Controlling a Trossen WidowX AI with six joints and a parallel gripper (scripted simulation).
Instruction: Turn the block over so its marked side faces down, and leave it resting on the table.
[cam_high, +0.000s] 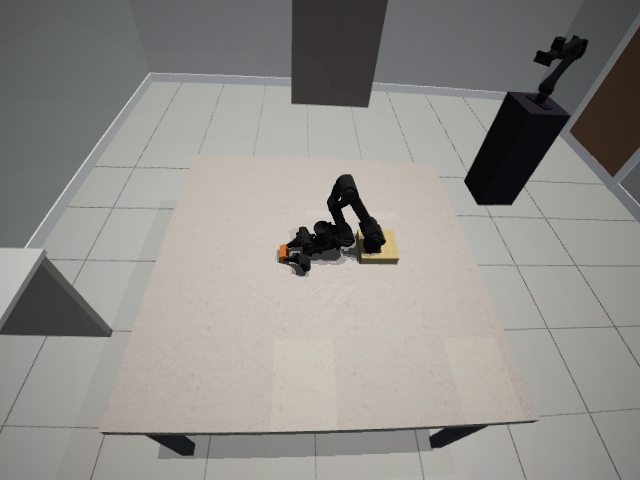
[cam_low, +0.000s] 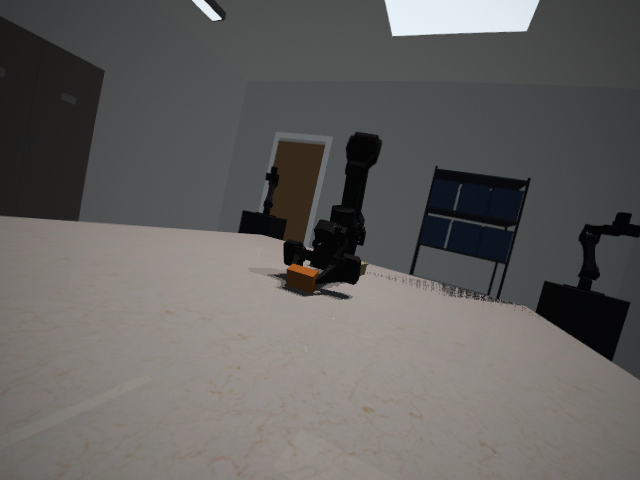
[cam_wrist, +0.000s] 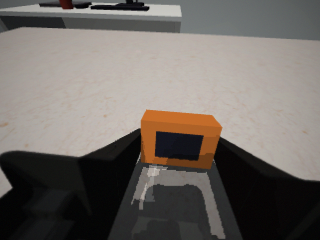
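The block (cam_high: 283, 253) (cam_low: 301, 279) (cam_wrist: 181, 139) is sitting right between the fingertips of your gripper (cam_high: 289, 253) (cam_low: 303, 268) (cam_wrist: 177, 136), which is clamping it by its two ends—its long axis is running across the gripper, from one finger to the other. Its dark marked patch (cam_wrist: 178, 146) is facing back toward the gripper's palm, so it is pointing sideways rather than down. Your gripper is lying low, reaching out nearly level over the table (cam_high: 310, 310) (cam_low: 320, 372) (cam_wrist: 160, 65); whether the block's lower edge is touching the tabletop, you cannot tell. Behind the gripper, the arm (cam_high: 345, 188) (cam_low: 356, 180) is rising from a yellow base block (cam_high: 390, 245) (cam_low: 363, 267). The turn is probably about half done—that palm-facing mark is what you are needing to bring underneath, likely by tipping the block further before letting go.
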